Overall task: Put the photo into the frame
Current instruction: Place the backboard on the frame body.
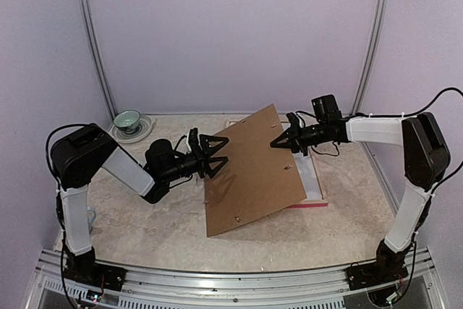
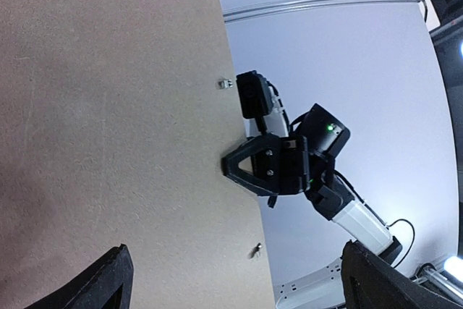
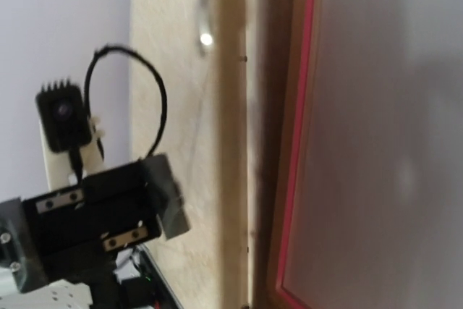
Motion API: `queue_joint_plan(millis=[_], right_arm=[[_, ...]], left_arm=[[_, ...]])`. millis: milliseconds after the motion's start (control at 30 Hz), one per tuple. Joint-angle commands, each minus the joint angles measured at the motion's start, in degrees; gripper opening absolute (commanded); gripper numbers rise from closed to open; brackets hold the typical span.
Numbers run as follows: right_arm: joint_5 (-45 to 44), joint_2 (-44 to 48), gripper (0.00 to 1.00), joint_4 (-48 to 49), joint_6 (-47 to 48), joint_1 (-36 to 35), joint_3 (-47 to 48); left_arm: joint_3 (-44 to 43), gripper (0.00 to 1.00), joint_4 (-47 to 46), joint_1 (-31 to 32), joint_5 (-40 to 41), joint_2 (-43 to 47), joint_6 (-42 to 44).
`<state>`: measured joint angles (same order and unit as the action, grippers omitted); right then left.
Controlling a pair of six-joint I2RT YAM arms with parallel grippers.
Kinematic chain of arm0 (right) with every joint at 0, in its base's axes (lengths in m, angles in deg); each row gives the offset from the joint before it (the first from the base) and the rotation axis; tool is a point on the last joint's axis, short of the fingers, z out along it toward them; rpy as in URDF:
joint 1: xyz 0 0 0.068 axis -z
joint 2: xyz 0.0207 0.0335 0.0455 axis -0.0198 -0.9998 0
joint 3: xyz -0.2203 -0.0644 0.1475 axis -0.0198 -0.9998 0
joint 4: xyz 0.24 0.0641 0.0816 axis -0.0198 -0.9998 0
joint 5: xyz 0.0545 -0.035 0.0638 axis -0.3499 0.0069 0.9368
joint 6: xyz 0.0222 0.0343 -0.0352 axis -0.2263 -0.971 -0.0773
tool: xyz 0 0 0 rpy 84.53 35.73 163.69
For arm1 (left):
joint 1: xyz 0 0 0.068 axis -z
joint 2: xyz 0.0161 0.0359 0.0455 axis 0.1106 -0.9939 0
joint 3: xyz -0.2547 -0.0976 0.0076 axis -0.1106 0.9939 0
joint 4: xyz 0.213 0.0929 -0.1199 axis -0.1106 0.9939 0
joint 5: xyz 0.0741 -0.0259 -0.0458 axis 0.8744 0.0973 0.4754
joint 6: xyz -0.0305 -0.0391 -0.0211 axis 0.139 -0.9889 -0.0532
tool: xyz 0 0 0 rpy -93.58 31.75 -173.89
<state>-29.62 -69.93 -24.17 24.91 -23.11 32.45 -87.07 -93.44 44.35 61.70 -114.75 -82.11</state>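
From above: the right gripper pinches the upper right edge of the tilted backing board. The frame lies flat beneath that side, below the gripper. The left gripper gapes wide at the board's left edge.
Left wrist: that pinch, seen close.
Right wrist: the frame's pink rail beside the board, blurred.

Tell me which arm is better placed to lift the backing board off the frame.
Right: the right gripper is shut on the backing board, tilting it over the frame; the left gripper hangs open alongside.
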Motion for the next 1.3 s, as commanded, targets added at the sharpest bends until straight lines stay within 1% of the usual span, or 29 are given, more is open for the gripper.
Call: queue_joint_plan(millis=[0, 200, 467, 733, 867, 1000, 1133, 1267], right_arm=[[8.65, 2.99, 0.00, 20.40, -6.04, 2.20, -3.47], [13.33, 1.26, 0.00, 31.62, -11.57, 3.62, -5.93], [16.05, 0.41, 0.00, 38.45, -14.57, 8.49, -7.97], [20.63, -2.12, 0.00, 37.22, -11.12, 15.81, -8.40], [22.65, -3.98, 0.00, 36.67, -8.77, 18.74, -8.14], [23.57, -7.14, 0.00, 34.44, -5.40, 19.86, -6.80], [24.16, -10.75, 0.00, 33.93, -3.26, 20.09, -4.78], [25.59, -13.66, 0.00, 36.51, -4.03, 20.65, -3.30]], left_arm=[[0.37, 0.99, 0.45, -0.65, -0.47, 4.48, 1.91], [0.52, 0.99, 2.30, -2.22, -0.23, 7.15, 3.62], [1.01, 0.99, 2.76, -6.51, -0.72, 9.69, 4.30], [-2.52, 0.99, 10.39, -8.38, 0.30, 11.46, 9.23], [-5.93, 0.99, 14.45, -8.47, 0.95, 10.25, 12.09], [-9.76, 0.99, 18.90, -8.47, 1.55, 6.57, 14.51], [-11.42, 0.99, 17.71, -8.02, 0.84, 2.49, 12.93], [-11.47, 0.99, 17.36, -6.72, 0.66, 0.94, 12.70]])
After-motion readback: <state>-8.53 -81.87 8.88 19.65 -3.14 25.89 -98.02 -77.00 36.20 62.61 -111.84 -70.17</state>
